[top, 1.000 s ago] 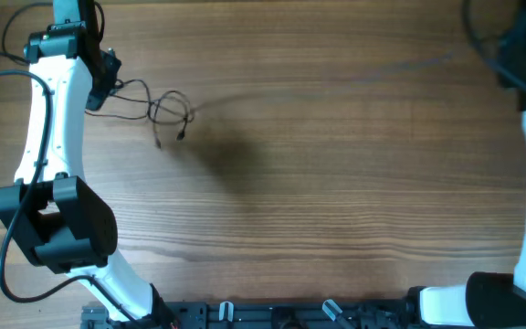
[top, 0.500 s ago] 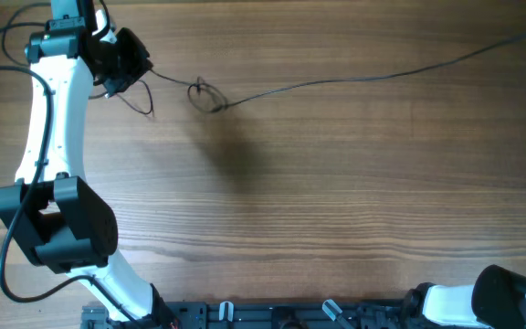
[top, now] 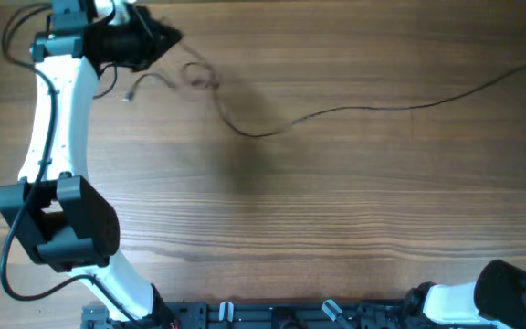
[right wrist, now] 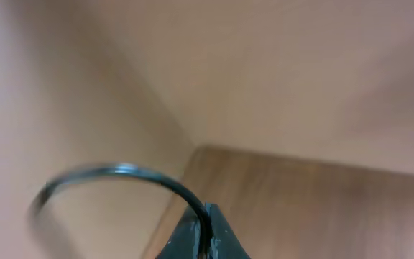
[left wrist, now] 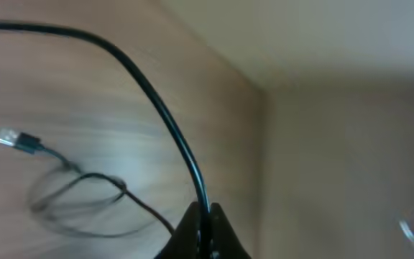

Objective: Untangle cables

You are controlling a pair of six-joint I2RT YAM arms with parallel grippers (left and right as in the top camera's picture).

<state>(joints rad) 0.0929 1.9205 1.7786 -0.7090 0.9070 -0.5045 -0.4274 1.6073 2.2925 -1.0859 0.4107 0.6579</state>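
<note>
Now the cables (top: 354, 108) hang as thin, glossy black strands above the far half of the wood-grain table (top: 336, 228). One long cord sags in a shallow curve from the right edge toward a small, blurred loop (top: 200, 76) near the far left, and a short tail ends in a silvery plug (top: 128, 94). The left gripper (top: 161, 38), matte black on a white arm (top: 53, 119), is pinched closed on a strand near the loop. In the right wrist view the right gripper (right wrist: 207, 216) is likewise clamped on a cord that arcs away leftward.
</note>
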